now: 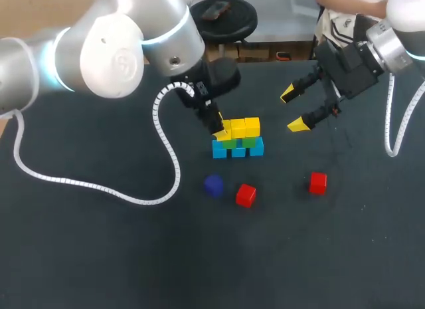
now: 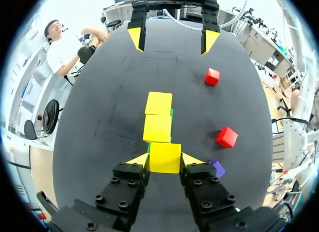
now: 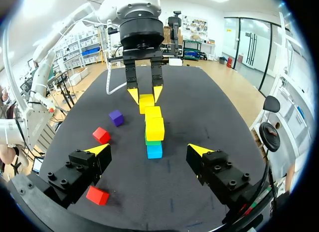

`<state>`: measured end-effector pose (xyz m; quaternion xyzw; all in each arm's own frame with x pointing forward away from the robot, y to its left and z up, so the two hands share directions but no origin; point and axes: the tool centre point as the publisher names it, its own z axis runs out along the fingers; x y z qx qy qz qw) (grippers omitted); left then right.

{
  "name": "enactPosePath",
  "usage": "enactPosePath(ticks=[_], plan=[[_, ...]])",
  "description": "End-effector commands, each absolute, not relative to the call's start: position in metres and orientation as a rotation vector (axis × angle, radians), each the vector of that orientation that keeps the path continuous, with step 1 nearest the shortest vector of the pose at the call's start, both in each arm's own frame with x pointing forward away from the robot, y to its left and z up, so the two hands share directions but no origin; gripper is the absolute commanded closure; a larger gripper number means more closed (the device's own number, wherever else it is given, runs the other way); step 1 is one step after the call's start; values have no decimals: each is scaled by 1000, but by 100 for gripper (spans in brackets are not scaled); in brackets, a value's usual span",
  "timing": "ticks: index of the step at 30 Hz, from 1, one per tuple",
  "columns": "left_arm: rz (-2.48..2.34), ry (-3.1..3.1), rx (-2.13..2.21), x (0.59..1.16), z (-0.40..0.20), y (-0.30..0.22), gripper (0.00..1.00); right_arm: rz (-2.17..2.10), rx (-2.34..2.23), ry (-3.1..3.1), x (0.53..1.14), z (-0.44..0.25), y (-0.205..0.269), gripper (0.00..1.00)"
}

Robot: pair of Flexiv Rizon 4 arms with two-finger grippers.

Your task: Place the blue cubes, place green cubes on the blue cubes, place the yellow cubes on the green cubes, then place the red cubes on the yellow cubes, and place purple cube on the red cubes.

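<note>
Three yellow cubes (image 1: 238,128) crown the stack (image 1: 230,144) at the middle of the tabletop (image 1: 99,256). The end yellow cube (image 2: 165,157) is pinched between my left jaws, which are closed narrowly on its two side faces as it sits level with its neighbours. Beneath that tier lie the green cubes (image 1: 249,142) and, lowest, the blue cubes (image 1: 238,151). The row's long axis runs straight from my left jaws toward my right jaws, which hang wide and empty, well apart from the row's other end. My left arm (image 1: 113,50) comes in from its corner with the wrist pointed down at the stack. My right arm (image 1: 392,46) is held off to its side, jaws tilted toward the row. Two red cubes lie loose on the tabletop: one red cube (image 1: 246,195) just beside the purple cube (image 1: 213,185) and near the stack, the lone red cube (image 1: 317,183) off on the right arm's side. By my reading the yellow tier needs only a release and the red tier comes next. The lone red cube lies nearer my right jaws, so that arm seems better placed to fetch it.
</note>
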<state>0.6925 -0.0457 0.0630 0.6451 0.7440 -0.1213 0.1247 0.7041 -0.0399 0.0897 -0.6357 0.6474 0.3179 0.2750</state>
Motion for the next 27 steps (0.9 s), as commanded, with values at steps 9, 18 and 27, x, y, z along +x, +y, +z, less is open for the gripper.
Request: enactPosePath(ticks=[9, 18, 27], plan=[[-355, 2169, 1890, 693, 61, -47, 100, 853, -1707, 1739, 703, 90, -40, 0], [-350, 2169, 1892, 695, 61, -47, 100, 853, -1707, 1739, 703, 90, -40, 0], [-343, 2171, 1892, 697, 61, -47, 100, 853, -1707, 1739, 703, 90, -40, 0]])
